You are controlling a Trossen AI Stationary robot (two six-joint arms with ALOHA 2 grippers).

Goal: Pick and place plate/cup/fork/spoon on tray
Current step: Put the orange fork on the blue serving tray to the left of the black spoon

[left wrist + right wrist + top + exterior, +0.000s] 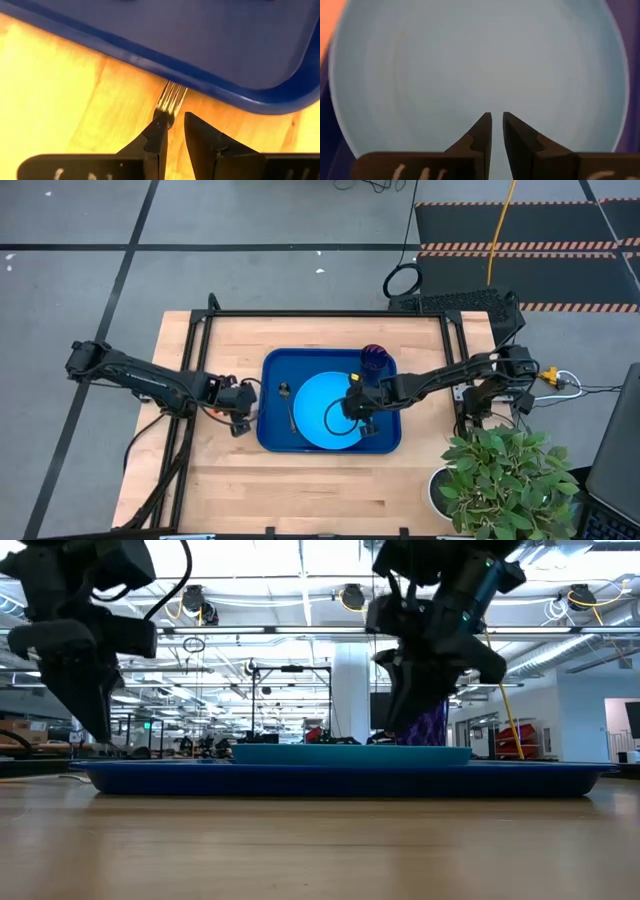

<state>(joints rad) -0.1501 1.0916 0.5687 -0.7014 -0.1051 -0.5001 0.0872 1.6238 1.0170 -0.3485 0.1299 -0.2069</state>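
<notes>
The table is pale wood. On it lies the dark-blue rectangular tray with a raised rim. The round sky-blue plate rests flat inside the tray. The small dark purple cup stands in the tray's far right corner. A slim dark spoon lies on the tray left of the plate. The fork, silver tines showing, lies on the table just beside the tray's left rim.

The left gripper hovers above the fork, fingers narrowly apart. The right gripper hangs over the plate, fingers nearly together, holding nothing.
</notes>
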